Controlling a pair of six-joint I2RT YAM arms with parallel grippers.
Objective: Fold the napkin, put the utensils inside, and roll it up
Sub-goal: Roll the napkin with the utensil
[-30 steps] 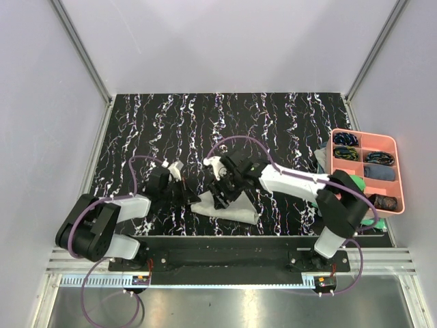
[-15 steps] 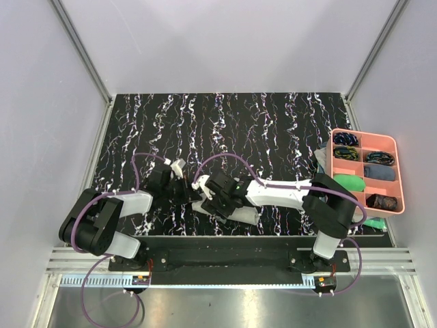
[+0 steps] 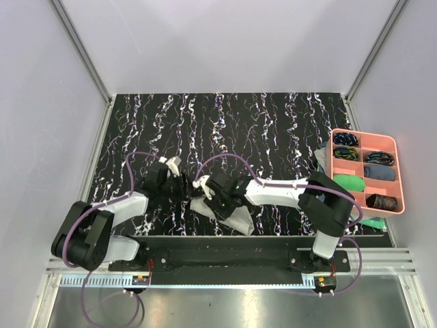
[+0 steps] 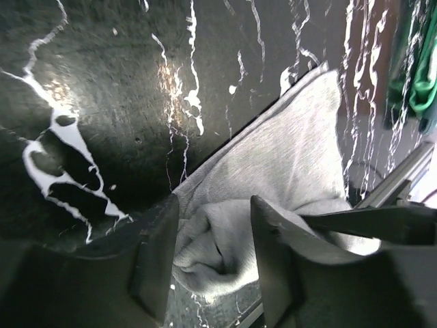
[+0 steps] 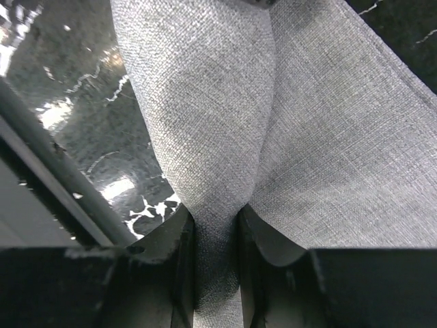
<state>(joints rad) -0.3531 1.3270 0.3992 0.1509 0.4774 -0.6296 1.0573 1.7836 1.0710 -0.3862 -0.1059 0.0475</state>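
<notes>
We see the napkin (image 3: 229, 213) bunched at the near middle of the worktop (image 3: 273, 123), between both arms. The right tool (image 3: 217, 199) is clamped on a fold; the left tool (image 3: 183, 188) straddles its left corner, fingers apart — equally near.

The overhead view was evenly and brightly lit, sharp throughout, with soft shadows under the arms and a pale sheen on the far wall. The left wrist view was dim, with glare patches on the black marbled table (image 4: 102, 89) and blurred near fingers (image 4: 158, 260). The right wrist view rendered the napkin (image 5: 321, 137) weave crisply, its fingers (image 5: 179, 263) dark and soft.
</notes>
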